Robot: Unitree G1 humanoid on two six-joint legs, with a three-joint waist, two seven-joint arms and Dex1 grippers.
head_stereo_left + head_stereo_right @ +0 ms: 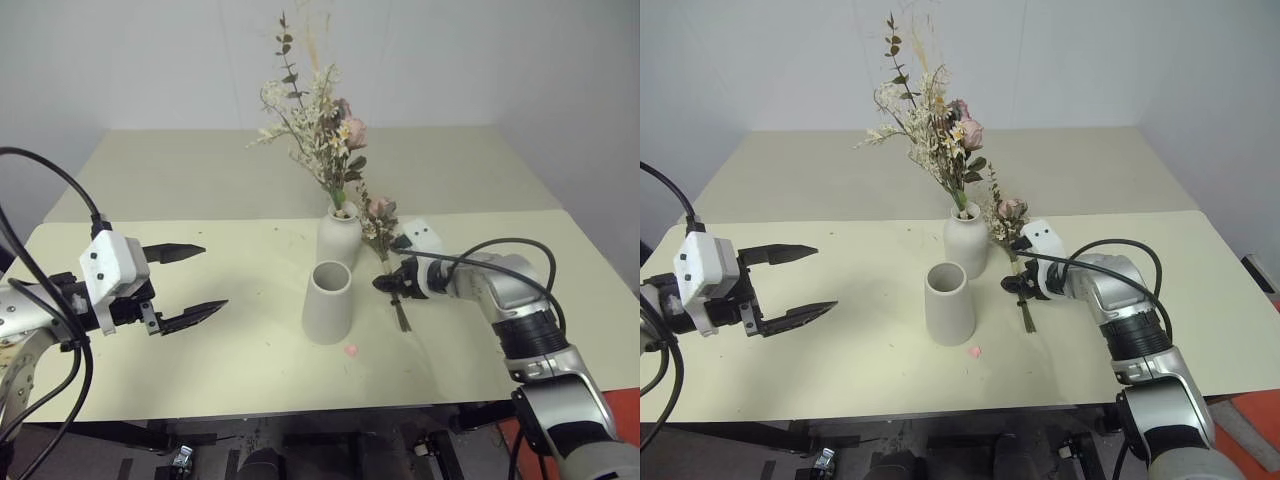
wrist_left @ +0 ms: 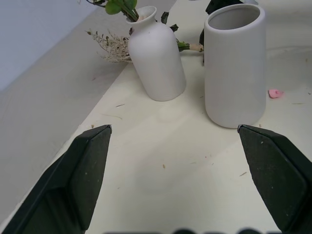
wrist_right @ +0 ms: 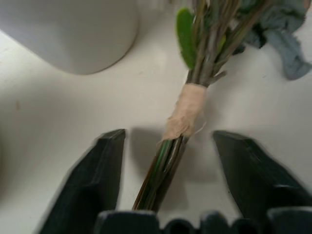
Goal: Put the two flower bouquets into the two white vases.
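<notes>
One bouquet (image 1: 320,130) done, standing in bottle vase (image 1: 338,238). You still owe second bouquet (image 1: 385,250), lying beside it; cone vase (image 1: 328,302) empty. Right gripper (image 3: 168,146) straddles stems, unclosed; left gripper (image 1: 190,285) spread, idle.

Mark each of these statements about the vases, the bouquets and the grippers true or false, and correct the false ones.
1. One bouquet stands in the bottle vase. True.
2. The cone vase holds flowers. False: it is empty.
3. The second bouquet lies on the table beside the bottle vase. True.
4. The right gripper is clamped on the stems. False: its fingers straddle them with gaps on both sides.
5. The left gripper holds a vase. False: it is open and apart from both.
</notes>
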